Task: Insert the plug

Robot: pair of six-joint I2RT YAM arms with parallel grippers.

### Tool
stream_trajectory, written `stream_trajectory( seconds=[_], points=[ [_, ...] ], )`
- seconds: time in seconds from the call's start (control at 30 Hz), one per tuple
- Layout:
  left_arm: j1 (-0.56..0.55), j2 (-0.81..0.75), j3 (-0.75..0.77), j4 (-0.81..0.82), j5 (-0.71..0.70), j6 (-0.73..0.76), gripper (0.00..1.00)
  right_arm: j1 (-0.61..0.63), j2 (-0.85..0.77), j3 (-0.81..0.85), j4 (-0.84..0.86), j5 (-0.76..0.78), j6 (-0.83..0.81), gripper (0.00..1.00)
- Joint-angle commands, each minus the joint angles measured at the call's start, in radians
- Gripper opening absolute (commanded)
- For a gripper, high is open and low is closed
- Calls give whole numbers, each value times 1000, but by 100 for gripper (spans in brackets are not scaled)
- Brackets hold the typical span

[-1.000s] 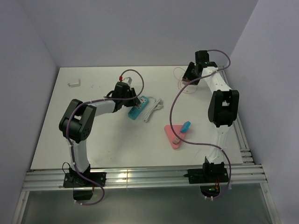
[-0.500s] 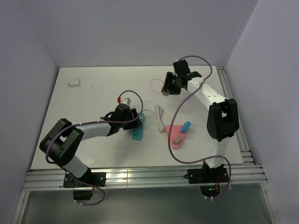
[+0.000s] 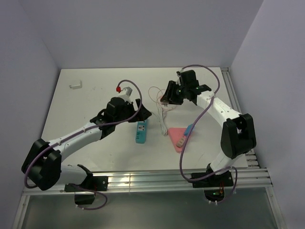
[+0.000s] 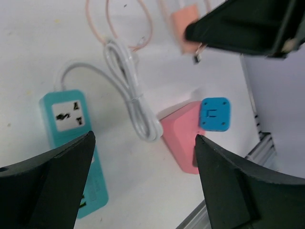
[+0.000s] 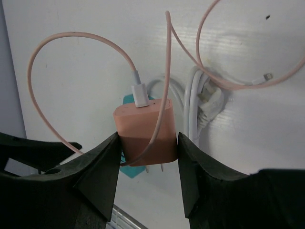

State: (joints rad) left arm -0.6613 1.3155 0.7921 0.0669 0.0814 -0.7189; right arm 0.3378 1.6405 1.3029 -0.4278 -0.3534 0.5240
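The plug [image 5: 143,119] is a salmon charger block with two prongs pointing down and a pink cable [image 5: 71,36] looping out of its top. My right gripper [image 5: 147,137] is shut on its sides and holds it in the air above the table's middle [image 3: 164,99]. Below it lies the teal power strip [image 3: 140,132], flat on the table, its sockets facing up [image 4: 71,129]. My left gripper [image 3: 142,113] hangs open above the strip's far end, with nothing between its fingers [image 4: 144,137].
A coiled white cord [image 3: 163,121] runs from the strip. A pink wedge [image 3: 177,139] with a blue adapter [image 3: 189,129] on it lies to the right. A small white object [image 3: 75,86] sits at the far left.
My left gripper has opened and let go of the power strip, which now lies nearer the front. My right gripper has carried the plug left, towards the strip.
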Motion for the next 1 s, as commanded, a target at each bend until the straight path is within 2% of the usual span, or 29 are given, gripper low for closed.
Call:
stream_trajectory(
  seconds=[0.0,0.07,0.3,0.43,0.63,0.77,0.8,0.87,0.97],
  points=[
    [46,28,44,158,176,-19,91,17,-85,-56,72,-62,-13,0],
    [75,75,70,204,260,-54,92,20,-100,-96,98,-79,-12,0],
    [100,169,128,248,307,-162,91,55,-145,-180,147,-104,-71,0],
    [100,240,180,258,379,-191,89,84,-145,-195,143,-50,-127,0],
    [100,312,220,225,366,-197,86,132,-149,-186,141,1,-170,0],
    [101,327,226,202,342,-197,76,162,-169,-182,136,31,-191,0],
    [103,327,223,203,340,-198,67,165,-182,-185,136,37,-197,0],
    [108,327,207,227,353,-209,57,173,-200,-197,145,41,-202,0],
    [111,326,193,243,366,-217,55,176,-212,-209,149,22,-219,0]
  ],
)
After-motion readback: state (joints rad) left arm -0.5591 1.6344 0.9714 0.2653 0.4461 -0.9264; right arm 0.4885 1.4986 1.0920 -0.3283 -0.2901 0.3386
